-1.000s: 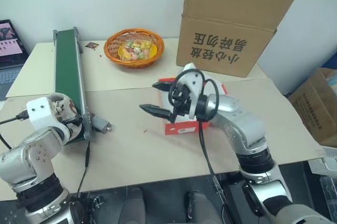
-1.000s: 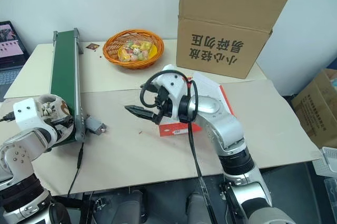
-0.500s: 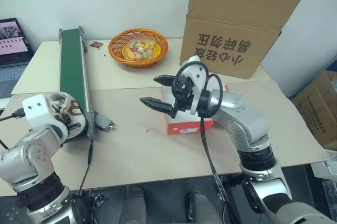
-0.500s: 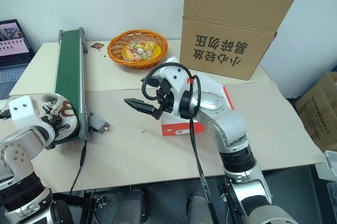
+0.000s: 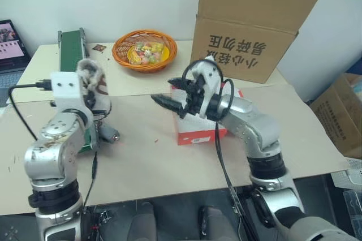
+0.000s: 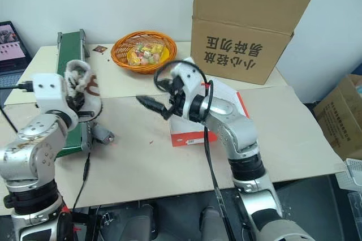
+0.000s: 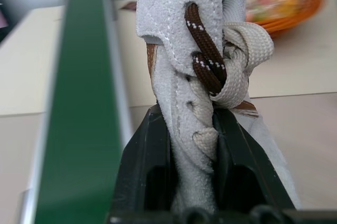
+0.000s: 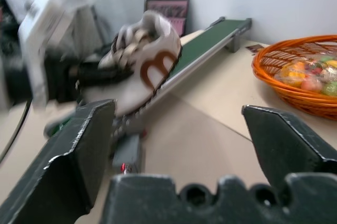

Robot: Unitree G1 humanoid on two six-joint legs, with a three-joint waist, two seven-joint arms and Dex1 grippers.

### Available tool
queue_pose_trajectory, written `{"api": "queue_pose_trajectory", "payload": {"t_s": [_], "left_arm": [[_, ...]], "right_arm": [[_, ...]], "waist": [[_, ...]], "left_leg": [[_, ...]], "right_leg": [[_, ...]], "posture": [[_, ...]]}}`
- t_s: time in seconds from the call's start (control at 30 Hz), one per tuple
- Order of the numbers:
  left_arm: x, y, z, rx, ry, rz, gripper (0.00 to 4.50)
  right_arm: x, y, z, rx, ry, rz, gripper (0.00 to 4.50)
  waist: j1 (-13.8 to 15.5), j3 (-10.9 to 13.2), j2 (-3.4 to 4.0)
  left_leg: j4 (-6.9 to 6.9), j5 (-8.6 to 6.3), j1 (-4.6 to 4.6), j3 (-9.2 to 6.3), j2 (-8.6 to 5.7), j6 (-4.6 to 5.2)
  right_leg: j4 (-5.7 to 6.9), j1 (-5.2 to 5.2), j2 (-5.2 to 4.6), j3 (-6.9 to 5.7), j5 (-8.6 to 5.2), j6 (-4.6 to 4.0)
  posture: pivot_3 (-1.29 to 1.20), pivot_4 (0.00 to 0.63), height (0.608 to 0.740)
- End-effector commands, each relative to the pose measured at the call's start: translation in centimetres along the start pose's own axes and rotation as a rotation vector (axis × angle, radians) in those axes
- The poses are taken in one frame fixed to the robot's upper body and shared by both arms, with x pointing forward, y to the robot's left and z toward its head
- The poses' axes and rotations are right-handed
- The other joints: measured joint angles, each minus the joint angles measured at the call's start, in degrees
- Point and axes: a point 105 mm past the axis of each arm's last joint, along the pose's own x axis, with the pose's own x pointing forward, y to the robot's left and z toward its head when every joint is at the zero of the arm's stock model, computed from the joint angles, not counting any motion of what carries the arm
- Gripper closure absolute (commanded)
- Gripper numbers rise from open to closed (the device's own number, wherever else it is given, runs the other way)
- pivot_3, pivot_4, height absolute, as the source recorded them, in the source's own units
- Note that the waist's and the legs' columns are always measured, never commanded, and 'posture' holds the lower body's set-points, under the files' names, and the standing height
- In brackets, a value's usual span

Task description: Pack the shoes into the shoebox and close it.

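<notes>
Worktop holding open shoebox (image 5: pixel 201 129); left gripper (image 7: pixel 192 145) jaws pinching shoe (image 5: pixel 93 85) for packing, right gripper (image 5: pixel 175 94) jaws gaping, probably awaiting shoe.

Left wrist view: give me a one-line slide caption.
Left gripper shut on a shoe beside the green conveyor belt.

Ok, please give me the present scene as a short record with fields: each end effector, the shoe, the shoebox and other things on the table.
left end effector: shut on the shoe, lifted above the table
shoe: off-white with brown patch, clamped at its upper edge
right end effector: open, holds nothing, above the table in front of the shoebox
shoebox: red-orange, lies on the table
conveyor belt: green, beside the left arm
basket: orange, at the back
brown carton: behind the shoebox
</notes>
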Motion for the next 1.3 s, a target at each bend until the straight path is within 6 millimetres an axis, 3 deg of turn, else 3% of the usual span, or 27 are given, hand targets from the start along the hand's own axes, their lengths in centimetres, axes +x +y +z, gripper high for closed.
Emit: {"api": "queue_pose_trajectory", "payload": {"t_s": [0.03,0.17,0.23,0.47,0.9,1.0,1.17,1.3], "left_arm": [[-1.3,-3.9,2.6,-0.007,-0.166,-0.221,3.69],[-1.7,-6.1,3.5,-0.07,-0.236,-0.346,3.69],[-1.6,-6.9,3.5,-0.076,-0.239,-0.381,3.69],[-1.5,-9.3,2.9,-0.055,-0.205,-0.477,3.69],[-1.5,-11.8,3.6,-0.03,-0.229,-0.568,3.69],[-1.6,-12.2,3.7,-0.031,-0.235,-0.575,3.73],[-1.5,-12.2,3.1,-0.009,-0.215,-0.564,3.73],[-1.3,-12.1,3.0,0.021,-0.22,-0.554,3.73]], "right_arm": [[0.2,-1.4,0.6,0.259,-0.02,-0.038,0.0],[0.5,-1.8,-0.4,0.483,0.028,-0.026,0.0],[0.5,-2.2,-0.9,0.503,0.059,-0.04,0.0],[1.4,-2.3,1.3,0.633,-0.028,0.001,0.0],[3.5,-1.1,1.7,0.608,0.007,0.026,0.0],[3.5,-1.1,2.3,0.605,-0.027,0.029,0.74],[3.3,-1.1,3.2,0.606,-0.061,0.035,2.36],[3.4,-1.1,3.2,0.609,-0.054,0.04,3.23]], "waist": [[0.0,0.0,0.0],[0.0,0.0,0.0],[-0.2,0.0,0.01],[-0.8,0.0,0.01],[-1.0,0.0,0.02],[-0.9,0.0,0.02],[-1.0,0.0,0.02],[-1.0,0.0,0.02]], "left_leg": [[-0.01,0.0,-0.01,0.0,0.0,0.0],[-0.01,0.02,-0.07,-0.01,-0.01,0.04],[0.02,0.05,-0.08,-0.02,-0.01,0.1],[0.04,0.23,-0.08,-0.06,-0.01,0.38],[0.06,0.28,-0.25,-0.14,-0.01,0.48],[0.06,0.29,-0.26,-0.16,-0.02,0.48],[0.05,0.29,-0.26,-0.16,-0.01,0.48],[0.05,0.29,-0.27,-0.16,-0.01,0.48]], "right_leg": [[-0.03,0.0,-0.01,0.0,0.04,-0.07],[-0.02,-0.01,0.0,0.01,0.08,0.0],[-0.01,-0.01,0.02,0.02,0.16,0.12],[-0.01,0.0,0.03,0.03,0.12,0.13],[-0.04,-0.07,0.06,0.02,0.16,0.2],[-0.04,-0.08,0.06,0.02,0.16,0.21],[-0.04,-0.09,0.07,0.02,0.16,0.2],[-0.04,-0.09,0.07,0.03,0.16,0.2]], "posture": [[0.0,0.15,0.72],[0.0,0.15,0.72],[0.0,0.15,0.72],[0.0,0.15,0.72],[0.0,0.15,0.72],[0.0,0.15,0.72],[0.0,0.15,0.72],[0.0,0.15,0.72]]}}
